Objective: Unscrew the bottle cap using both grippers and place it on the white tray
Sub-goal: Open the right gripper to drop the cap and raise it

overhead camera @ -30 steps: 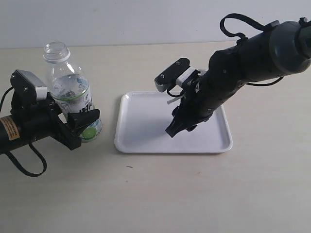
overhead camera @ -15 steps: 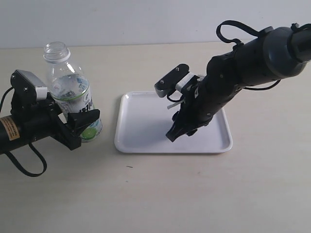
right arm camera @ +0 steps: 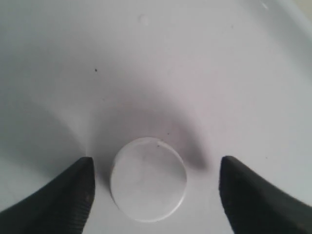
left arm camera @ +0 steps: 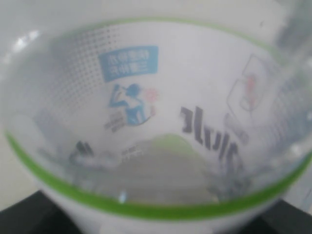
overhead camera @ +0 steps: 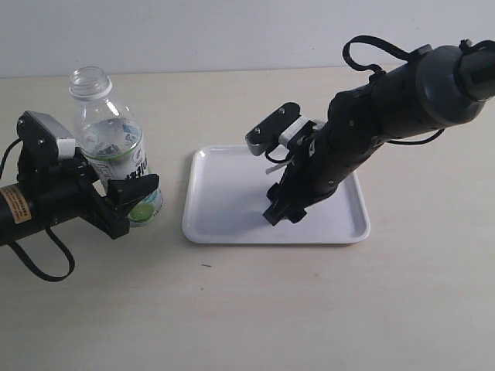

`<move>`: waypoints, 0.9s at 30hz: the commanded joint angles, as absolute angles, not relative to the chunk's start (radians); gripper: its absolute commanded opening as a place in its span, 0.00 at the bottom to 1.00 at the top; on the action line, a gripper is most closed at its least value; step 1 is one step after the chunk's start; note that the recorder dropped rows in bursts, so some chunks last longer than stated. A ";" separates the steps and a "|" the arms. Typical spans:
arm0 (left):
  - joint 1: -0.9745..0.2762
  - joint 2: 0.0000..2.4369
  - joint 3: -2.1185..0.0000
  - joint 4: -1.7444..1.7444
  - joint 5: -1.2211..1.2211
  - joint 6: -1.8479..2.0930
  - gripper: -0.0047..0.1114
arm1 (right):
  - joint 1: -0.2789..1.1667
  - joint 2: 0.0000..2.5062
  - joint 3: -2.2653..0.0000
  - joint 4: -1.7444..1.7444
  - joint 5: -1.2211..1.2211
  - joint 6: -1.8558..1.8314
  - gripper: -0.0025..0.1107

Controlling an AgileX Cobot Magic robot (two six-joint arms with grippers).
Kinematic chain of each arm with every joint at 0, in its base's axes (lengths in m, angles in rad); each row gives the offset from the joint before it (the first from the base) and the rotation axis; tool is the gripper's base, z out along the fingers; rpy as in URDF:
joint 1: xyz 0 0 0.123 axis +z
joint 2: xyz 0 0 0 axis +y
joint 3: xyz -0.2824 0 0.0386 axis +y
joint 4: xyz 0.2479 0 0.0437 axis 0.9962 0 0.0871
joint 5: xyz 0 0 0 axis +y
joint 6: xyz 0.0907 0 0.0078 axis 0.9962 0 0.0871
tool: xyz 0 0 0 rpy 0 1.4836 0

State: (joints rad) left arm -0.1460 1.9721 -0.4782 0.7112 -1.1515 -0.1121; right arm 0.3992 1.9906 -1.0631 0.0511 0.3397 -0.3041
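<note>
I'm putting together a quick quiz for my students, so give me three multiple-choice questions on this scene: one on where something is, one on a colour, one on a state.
1. Where is the bottle cap?
A. screwed on the bottle
B. lying on the white tray
C. held in the air

2. What colour is the band edging the bottle's label?
A. red
B. black
C. green

3. How is the right gripper?
A. open, fingers either side of the cap
B. shut on the cap
C. holding the bottle

Answers: 1 B, it rests on the tray's surface; 2 C, the left wrist view shows it green; 3 A, gaps show on both sides of the cap.
</note>
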 commanded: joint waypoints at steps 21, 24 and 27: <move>-0.149 1.967 -0.480 0.755 -1.135 -0.144 0.04 | 0.395 1.917 -1.063 0.049 0.339 -0.312 0.71; -0.149 1.967 -0.480 0.755 -1.122 -0.142 0.04 | 0.395 1.892 -1.063 0.049 0.355 -0.312 0.71; -0.149 1.967 -0.480 0.755 -1.117 -0.142 0.04 | 0.395 1.873 -1.063 0.049 0.365 -0.312 0.71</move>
